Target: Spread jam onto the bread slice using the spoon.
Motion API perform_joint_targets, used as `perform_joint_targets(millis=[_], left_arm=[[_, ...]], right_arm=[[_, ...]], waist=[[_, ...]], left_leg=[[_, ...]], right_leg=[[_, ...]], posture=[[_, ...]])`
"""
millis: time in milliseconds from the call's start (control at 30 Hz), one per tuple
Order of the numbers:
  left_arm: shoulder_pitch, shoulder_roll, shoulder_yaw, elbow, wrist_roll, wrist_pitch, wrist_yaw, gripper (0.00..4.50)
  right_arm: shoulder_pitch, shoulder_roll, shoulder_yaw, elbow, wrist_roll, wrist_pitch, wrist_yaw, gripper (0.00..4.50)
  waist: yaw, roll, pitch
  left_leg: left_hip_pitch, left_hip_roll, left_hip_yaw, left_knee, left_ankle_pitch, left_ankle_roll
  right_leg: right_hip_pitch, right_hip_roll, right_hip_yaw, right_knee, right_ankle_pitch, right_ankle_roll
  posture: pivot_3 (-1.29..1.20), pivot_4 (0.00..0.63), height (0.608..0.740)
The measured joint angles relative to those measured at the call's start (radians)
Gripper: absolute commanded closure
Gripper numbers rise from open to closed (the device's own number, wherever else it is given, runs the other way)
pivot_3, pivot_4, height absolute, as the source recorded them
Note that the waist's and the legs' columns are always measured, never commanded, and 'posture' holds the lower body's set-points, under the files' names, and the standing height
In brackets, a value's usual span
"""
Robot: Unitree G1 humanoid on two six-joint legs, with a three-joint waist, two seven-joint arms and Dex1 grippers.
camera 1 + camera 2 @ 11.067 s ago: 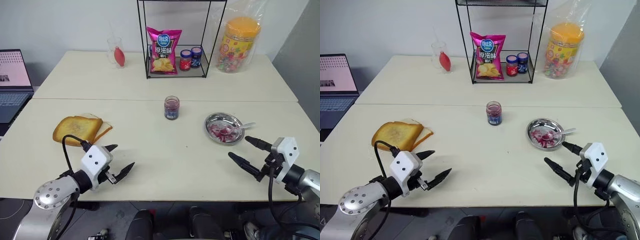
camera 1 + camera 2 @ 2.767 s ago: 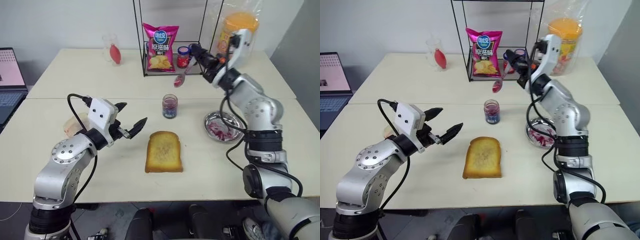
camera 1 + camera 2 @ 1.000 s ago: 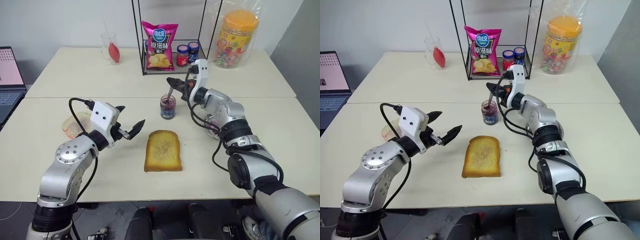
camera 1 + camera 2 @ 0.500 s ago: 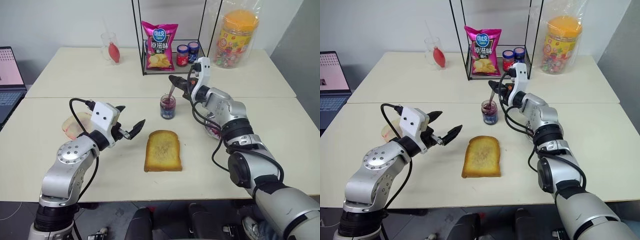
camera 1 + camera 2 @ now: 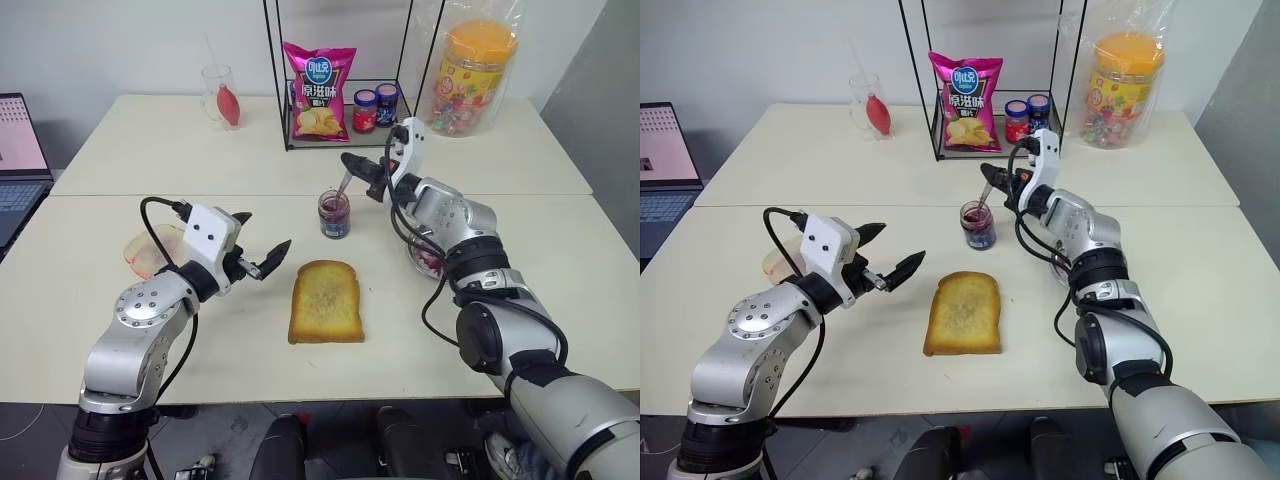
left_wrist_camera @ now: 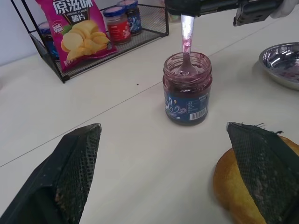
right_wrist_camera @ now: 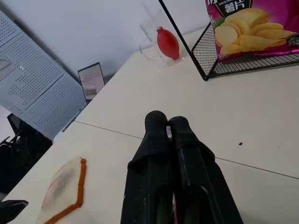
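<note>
left of frame: pale bread slice with a pink-red smear [image 5: 148, 249] lies at the left edge of the table, parked out of the work zone. left gripper [image 5: 262, 242] hovers just right of it, black fingers spread wide, holding nothing, apparently idle until needed.

centre: square golden-brown toasted bread slice [image 5: 326, 301] lies flat on the near table, no jam on it yet, well apart from both grippers. just behind it the small clear glass jar with a blue label [image 5: 334, 214] holds the dark purple-red jam [image 6: 187, 80].

right of centre: right gripper [image 5: 352, 165] above the jar, fingers pressed together on the handle of the small clear plastic spoon [image 6: 186, 45], bowl down inside the jar. judging from that, it's the scoop step, spreading not started.

right: round steel dish [image 6: 282, 62] with red smears, partly behind the arm.

surface: cream table [image 5: 200, 355], two tops butted. back: black wire rack [image 5: 338, 70] with pink chip bag [image 5: 323, 76], yellow-lidded candy tub [image 5: 473, 71]. white wall, laptop [image 5: 22, 160] far left.
</note>
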Motion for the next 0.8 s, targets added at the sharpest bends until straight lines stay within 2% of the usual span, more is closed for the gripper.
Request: perform_joint_targets(millis=[800], left_arm=[[-0.013, -0.013, -0.027, 0.027, 0.014, -0.03, -0.007, 0.0]], right_arm=[[-0.027, -0.011, -0.096, 0.005, 0.068, 0.073, -0.084, 4.48]], waist=[[0.0, 0.0, 0.0]], left_leg=[[0.0, 0.0, 0.0, 0.0, 0.0, 0.0]], right_leg=[[0.0, 0.0, 0.0, 0.0, 0.0, 0.0]], posture=[[0.0, 0.15, 0.74]])
